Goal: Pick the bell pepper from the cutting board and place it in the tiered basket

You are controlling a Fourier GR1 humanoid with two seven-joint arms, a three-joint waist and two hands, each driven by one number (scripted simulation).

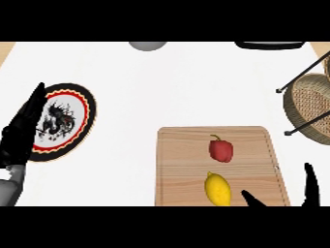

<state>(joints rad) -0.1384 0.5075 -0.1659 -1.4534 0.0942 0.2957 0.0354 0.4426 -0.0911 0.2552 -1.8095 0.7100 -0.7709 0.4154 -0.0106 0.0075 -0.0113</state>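
Observation:
A red bell pepper [221,149] with a green stem lies on the wooden cutting board [182,164], near its middle. A yellow lemon [218,189] lies just below it on the same board. The tiered basket [315,109], woven with a black wire frame, stands at the right edge. My right hand [309,186] shows at the lower right, fingers straight and open, beside the board's right side and below the pepper, holding nothing. At the left, my left hand [21,131] rests open, fingers up, over the plate's left rim.
A round plate [74,118] with a red and black rim and a dark pattern lies at the left. A grey round object [148,45] and a dark rimmed object [269,45] sit at the counter's far edge.

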